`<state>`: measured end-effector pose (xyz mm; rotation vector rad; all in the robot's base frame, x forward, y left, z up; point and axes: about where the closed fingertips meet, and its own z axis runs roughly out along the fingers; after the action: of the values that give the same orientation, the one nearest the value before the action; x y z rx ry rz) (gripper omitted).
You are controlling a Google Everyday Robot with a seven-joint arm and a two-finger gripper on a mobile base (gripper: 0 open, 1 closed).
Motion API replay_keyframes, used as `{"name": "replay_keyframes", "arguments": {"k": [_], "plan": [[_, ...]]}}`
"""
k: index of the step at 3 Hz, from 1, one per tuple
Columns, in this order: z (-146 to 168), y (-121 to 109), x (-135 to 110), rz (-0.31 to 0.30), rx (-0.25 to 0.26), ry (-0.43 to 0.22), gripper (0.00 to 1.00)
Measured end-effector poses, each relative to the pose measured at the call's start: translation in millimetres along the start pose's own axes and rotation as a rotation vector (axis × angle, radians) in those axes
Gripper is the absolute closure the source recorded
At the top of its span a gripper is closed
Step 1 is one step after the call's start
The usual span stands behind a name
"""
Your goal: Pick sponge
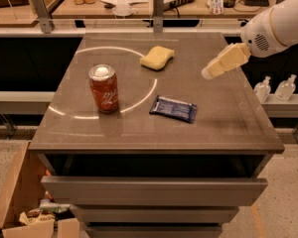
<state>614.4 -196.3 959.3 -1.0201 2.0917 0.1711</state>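
Observation:
The sponge (157, 57) is a pale yellow foam block lying flat on the grey table top (228, 118), at the far middle, on the edge of a ring of reflected light. My gripper (208, 73) comes in from the right on a white arm and hovers above the table's right part, its pale yellow fingers pointing left and down. It is to the right of the sponge, apart from it, and holds nothing that I can see.
A red soda can (103, 88) stands upright at the left. A flat dark blue packet (173, 108) lies at the middle front. Two spray bottles (275, 88) stand on a ledge beyond the right edge. Open drawers are below the front edge. A cardboard box (20, 207) sits at the lower left.

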Motion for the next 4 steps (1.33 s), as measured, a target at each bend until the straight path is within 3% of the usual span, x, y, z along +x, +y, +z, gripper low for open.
{"name": "replay_keyframes", "arguments": {"k": [1,2,4], "plan": [[23.2,-6.9,-9.2,0.048,0.001,-0.046,0.00],[61.4,-8.9,-24.9,0.064,-0.032,-0.106,0.00],[146.8,5.4,-41.4,0.010,-0.153,-0.153,0.00]]}}
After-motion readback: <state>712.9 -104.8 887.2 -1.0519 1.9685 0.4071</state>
